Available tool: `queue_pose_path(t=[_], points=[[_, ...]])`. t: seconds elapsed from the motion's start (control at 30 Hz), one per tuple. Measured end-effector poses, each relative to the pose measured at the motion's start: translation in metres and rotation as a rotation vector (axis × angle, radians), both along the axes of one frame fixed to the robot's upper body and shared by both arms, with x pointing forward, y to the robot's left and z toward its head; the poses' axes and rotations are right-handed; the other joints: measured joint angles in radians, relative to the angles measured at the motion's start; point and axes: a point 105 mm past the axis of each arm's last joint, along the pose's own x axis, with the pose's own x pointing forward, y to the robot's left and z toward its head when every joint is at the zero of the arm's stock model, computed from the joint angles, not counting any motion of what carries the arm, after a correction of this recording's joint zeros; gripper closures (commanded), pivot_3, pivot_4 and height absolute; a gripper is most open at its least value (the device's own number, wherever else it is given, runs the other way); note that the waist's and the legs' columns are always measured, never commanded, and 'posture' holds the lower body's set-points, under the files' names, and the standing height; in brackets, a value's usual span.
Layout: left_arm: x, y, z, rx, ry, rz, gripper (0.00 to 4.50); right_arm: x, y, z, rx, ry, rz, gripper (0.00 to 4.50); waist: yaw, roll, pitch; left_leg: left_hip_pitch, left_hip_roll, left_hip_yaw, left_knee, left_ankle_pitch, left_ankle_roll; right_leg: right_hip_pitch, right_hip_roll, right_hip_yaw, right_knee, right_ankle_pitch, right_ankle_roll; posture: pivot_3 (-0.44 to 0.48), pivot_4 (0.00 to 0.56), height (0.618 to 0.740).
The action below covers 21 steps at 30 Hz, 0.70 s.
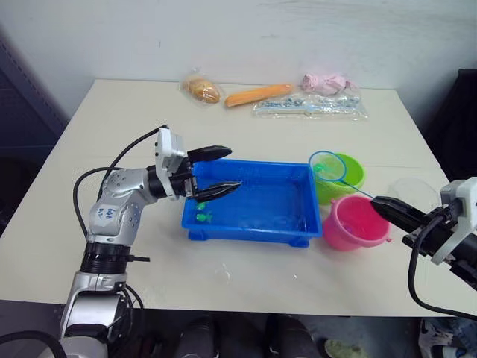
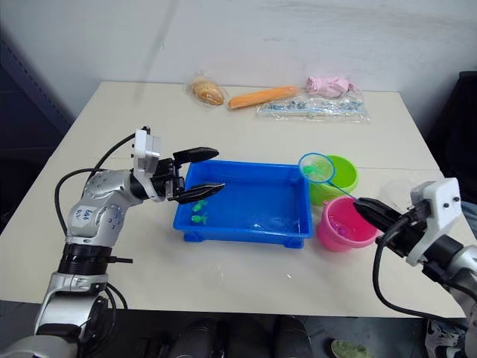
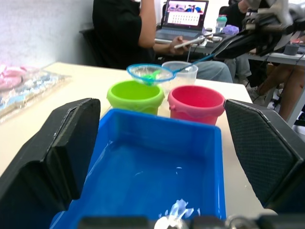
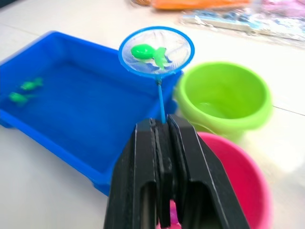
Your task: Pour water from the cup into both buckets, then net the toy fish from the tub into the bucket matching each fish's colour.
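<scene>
Blue-rimmed net (image 4: 156,51), featherlight on a thin whippy handle, sits pinched in the right gripper (image 4: 162,129) jaws; left gripper (image 1: 216,171) jaws gape empty.

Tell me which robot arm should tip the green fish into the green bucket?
The right one, probably. Its pincer is shut on the net, which holds green fish beside the green bucket. The left pincer is open at the tub's left end.
</scene>
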Motion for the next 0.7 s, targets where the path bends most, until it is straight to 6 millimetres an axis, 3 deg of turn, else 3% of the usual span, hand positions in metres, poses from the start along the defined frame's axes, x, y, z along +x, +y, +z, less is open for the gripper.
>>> queue_pose_path(t=[0.17, 0.47, 0.7], points=[[0.001, -0.006, 0.007, -0.013, -0.024, -0.007, 0.05, 0.011, -0.023, 0.003, -0.073, -0.035, -0.108, 4.50, -0.001, 0.000, 0.000, 0.000, 0.000, 0.000, 0.000, 0.000, 0.000, 0.000, 0.001, 0.000, 0.000, 0.000, 0.000, 0.000, 0.150, 0.740], [0.005, -0.009, 0.001, -0.007, 0.016, 0.002, 0.05, 0.033, -0.027, -0.018, -0.435, -0.055, -0.118, 4.50, 0.001, 0.000, 0.000, 0.000, 0.000, 0.001, 0.000, 0.000, 0.000, 0.000, 0.001, 0.000, 0.000, 0.000, 0.000, 0.000, 0.150, 0.740], [0.005, -0.009, 0.000, -0.001, 0.016, 0.011, 0.05, 0.041, -0.033, -0.017, -0.695, -0.158, -0.131, 4.50, 0.000, 0.000, 0.000, 0.000, 0.000, 0.002, 0.000, 0.000, -0.001, 0.000, 0.001, 0.000, 0.000, 0.000, 0.000, 0.000, 0.150, 0.740]])
